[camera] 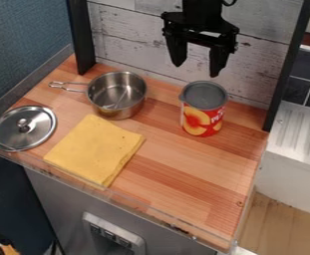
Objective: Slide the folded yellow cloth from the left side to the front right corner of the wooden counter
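The black gripper [197,67] hangs at the top of the view, above the back of the wooden counter, open with nothing between its fingers. Nearest to it, a little below, stands a red can [202,116] with a grey top and peach pictures, upright and untouched. To the can's left is a steel pot [119,106], its wire handle pointing left. A folded yellow cloth [94,148] lies flat in front of the pot. At the counter's left edge rests a steel lid [24,128] with a round knob.
Black posts [81,37] rise at the counter's back left and back right, with a whitewashed plank wall [130,37] between them. A clear low rim [150,209] runs along the front of the counter [184,184]. A white sink unit [297,134] stands to the right.
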Robot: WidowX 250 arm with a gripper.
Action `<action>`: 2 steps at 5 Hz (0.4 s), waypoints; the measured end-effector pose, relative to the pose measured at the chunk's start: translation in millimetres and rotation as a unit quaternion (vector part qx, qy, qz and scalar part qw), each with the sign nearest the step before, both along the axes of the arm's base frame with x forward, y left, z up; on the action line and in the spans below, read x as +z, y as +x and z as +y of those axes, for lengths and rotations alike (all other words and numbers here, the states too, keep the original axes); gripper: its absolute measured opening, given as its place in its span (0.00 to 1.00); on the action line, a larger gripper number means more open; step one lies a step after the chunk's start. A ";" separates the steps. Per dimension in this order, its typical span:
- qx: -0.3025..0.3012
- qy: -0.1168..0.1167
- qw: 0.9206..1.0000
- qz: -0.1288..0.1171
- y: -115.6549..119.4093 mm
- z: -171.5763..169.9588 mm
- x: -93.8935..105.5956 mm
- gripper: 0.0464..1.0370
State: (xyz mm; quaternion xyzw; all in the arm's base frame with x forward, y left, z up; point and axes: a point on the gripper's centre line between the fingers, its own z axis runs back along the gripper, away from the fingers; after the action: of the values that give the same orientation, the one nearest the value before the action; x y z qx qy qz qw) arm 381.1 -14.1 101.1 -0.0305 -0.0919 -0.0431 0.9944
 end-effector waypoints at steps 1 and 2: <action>0.000 0.000 1.000 0.018 -2.9 0.0 -13.0 0.96; -0.007 0.014 0.999 0.036 -29.4 18.1 -29.7 0.96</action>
State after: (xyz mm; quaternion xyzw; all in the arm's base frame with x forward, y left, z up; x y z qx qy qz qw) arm 351.7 4.0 71.4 -0.0188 -0.0557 -0.0499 0.9970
